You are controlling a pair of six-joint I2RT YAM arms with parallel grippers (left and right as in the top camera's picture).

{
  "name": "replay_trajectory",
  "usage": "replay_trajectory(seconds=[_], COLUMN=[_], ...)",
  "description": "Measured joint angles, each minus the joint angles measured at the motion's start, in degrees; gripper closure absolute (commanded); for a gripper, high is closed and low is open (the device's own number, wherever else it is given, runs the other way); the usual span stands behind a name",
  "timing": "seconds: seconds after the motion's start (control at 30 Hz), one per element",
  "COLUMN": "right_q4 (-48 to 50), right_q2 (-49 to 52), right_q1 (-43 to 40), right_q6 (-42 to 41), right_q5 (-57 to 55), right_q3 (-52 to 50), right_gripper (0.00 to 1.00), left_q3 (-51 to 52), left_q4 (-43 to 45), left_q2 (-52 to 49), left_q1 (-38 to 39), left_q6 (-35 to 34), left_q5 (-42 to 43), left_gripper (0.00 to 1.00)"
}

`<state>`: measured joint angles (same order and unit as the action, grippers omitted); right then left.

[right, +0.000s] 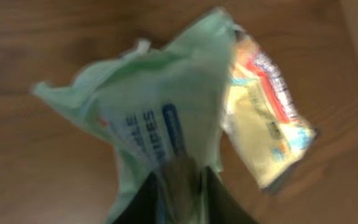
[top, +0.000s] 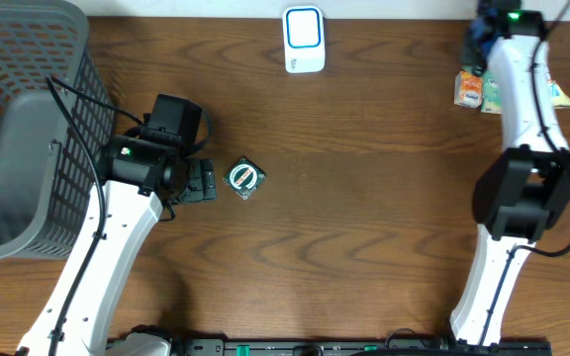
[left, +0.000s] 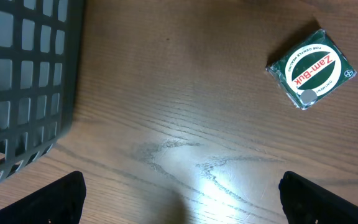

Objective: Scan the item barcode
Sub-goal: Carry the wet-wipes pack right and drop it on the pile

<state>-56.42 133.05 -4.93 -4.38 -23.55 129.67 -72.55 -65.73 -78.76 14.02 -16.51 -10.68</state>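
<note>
1. Hovering just short of the Zam-Buk box (left: 309, 70), left gripper (left: 182, 200) has its jaws wide and empty, likely lining up a pick.
2. Box lies flat, below-left of the barcode scanner (top: 304, 40), label up, no barcode showing.
3. Near-square, no real long axis; label text runs diagonally.
4. Right gripper (right: 179, 196), far right of scanner, is at a green wipes pack (right: 154, 118), gripping it.

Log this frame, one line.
left gripper: open, beside tin | right gripper: gripping wipes pack | scanner: no item

Glossy wood-grain table (top: 384, 178), matt grey plastic basket (left: 23, 74), shiny green box (left: 309, 67), crinkly plastic-film wipes pack (right: 154, 118).
</note>
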Motion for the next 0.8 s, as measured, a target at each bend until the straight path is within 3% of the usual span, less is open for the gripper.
replay_trajectory(seconds=[0.03, 0.07, 0.37, 0.67, 0.73, 0.8], right_q4=[-0.5, -1.2, -7.2, -11.5, -12.3, -12.8], right_q2=[0.0, 0.0, 0.0, 0.0, 0.0, 0.0], right_q1=[-0.8, -1.6, -3.1, 6.2, 9.7, 13.9], right_q6=[-0.3, -0.4, -1.4, -1.9, -2.0, -1.9], right_q5=[-0.2, -0.3, 4.3, 35.2, 41.2, 45.4], right_q3=[0.0, 0.0, 0.0, 0.0, 0.0, 0.0], right_gripper=[0.03, 0.01, 0.01, 0.1, 0.09, 0.02], left_q3=[0.0, 0.0, 0.0, 0.0, 0.0, 0.0], left_q4=[0.0, 0.0, 0.0, 0.0, 0.0, 0.0], left_q2=[0.0, 0.0, 0.0, 0.0, 0.0, 0.0], left_q1=[0.0, 0.0, 0.0, 0.0, 0.0, 0.0], left_q6=[0.0, 0.0, 0.0, 0.0, 0.0, 0.0], left_q5=[0.0, 0.0, 0.0, 0.0, 0.0, 0.0], left_gripper=[0.02, 0.02, 0.02, 0.02, 0.02, 0.02])
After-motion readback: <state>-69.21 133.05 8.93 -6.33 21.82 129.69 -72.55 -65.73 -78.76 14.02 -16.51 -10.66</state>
